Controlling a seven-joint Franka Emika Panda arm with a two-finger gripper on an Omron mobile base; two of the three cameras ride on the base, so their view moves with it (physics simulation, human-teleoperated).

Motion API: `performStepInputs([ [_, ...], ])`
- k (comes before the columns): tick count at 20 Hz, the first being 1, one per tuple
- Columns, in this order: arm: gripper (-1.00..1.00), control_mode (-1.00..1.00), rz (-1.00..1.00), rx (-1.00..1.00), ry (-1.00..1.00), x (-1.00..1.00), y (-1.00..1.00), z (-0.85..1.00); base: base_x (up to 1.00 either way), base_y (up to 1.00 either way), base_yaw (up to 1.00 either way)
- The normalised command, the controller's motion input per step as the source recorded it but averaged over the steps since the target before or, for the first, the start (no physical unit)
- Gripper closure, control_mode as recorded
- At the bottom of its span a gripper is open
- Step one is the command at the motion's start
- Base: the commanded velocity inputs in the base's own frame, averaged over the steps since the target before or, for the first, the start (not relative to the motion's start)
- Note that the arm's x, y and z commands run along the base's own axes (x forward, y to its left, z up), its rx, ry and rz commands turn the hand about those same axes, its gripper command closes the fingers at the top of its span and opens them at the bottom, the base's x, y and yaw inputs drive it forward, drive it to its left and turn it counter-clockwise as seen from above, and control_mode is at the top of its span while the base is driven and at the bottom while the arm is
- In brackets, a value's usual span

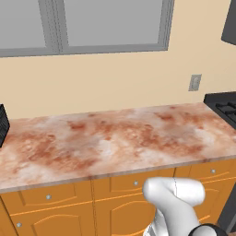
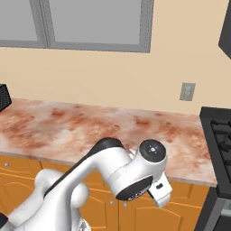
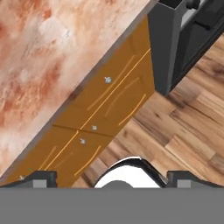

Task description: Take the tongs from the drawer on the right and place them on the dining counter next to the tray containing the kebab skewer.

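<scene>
The drawer on the right (image 3: 114, 74) is the shallow orange front with a round silver knob beside the stove, under the marbled worktop edge; it is shut. It also shows at the right end of the cabinet row (image 1: 206, 172). My gripper (image 3: 111, 178) hovers above the floor in front of these cabinets, looking down, its two dark fingertips (image 3: 40, 177) set wide apart with nothing between them, so it is open. The tongs are hidden. The dining counter and the tray are out of view.
The long marbled wall worktop (image 1: 115, 138) runs under a window. A black stove (image 2: 221, 135) stands at its right end, its dark side (image 3: 168, 48) next to the drawer. A dark appliance (image 1: 2, 123) sits far left. More drawers and arched doors (image 1: 120, 212) lie below, over wood floor (image 3: 183, 131).
</scene>
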Motion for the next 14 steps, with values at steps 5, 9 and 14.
performStepInputs([
  [5, -1.0, -1.0, 0.18, -0.19, -0.07, -0.28, -0.15, -0.72, 0.0, 0.0, 0.0],
  [9, -1.0, -1.0, 0.22, -0.18, -0.16, -0.02, -0.03, -0.59, 0.0, 0.0, 0.0],
  [14, -1.0, -1.0, 0.2, -0.1, -0.42, 0.0, -0.11, -0.28, 0.0, 0.0, 0.0],
])
